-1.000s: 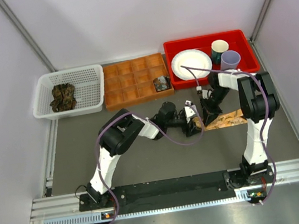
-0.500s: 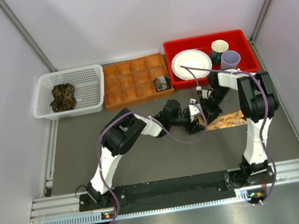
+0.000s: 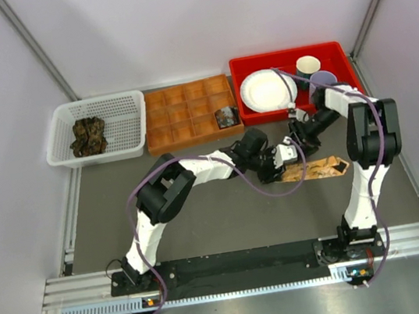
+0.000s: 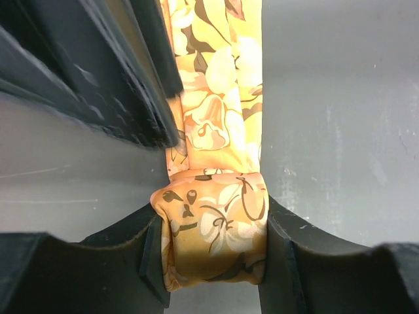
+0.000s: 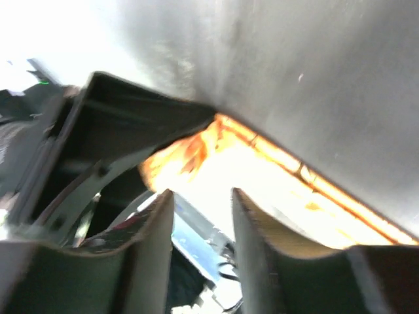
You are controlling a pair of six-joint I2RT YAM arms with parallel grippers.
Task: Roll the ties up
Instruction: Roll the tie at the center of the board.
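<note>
One of the ties, tan-orange with a pale flower print [image 3: 320, 168], lies on the dark mat, pointed end to the right. Its left end is wound into a small roll [image 4: 213, 235]. My left gripper [image 4: 213, 245] is shut on that roll, a finger pressing each side, and shows in the top view [image 3: 286, 161]. The flat part of the tie [image 4: 219, 98] runs away from the roll. My right gripper [image 5: 200, 196] stands open with nothing between its fingers, just above and behind the tie [image 3: 299, 135]. A dark tie [image 3: 88, 136] sits bunched in the white basket. Another dark one [image 3: 226, 116] rests in the brown tray.
The white basket [image 3: 119, 106] stands at the back left. Beside it is the brown compartment tray [image 3: 187, 111]. A red bin [image 3: 346, 91] at the back right holds a white plate [image 3: 266, 89] and two cups [image 3: 308, 65]. The right gripper's black body [image 4: 85, 65] is close to the roll.
My right gripper has opened and lifted away from the tie. My left gripper has closed on the rolled end.
</note>
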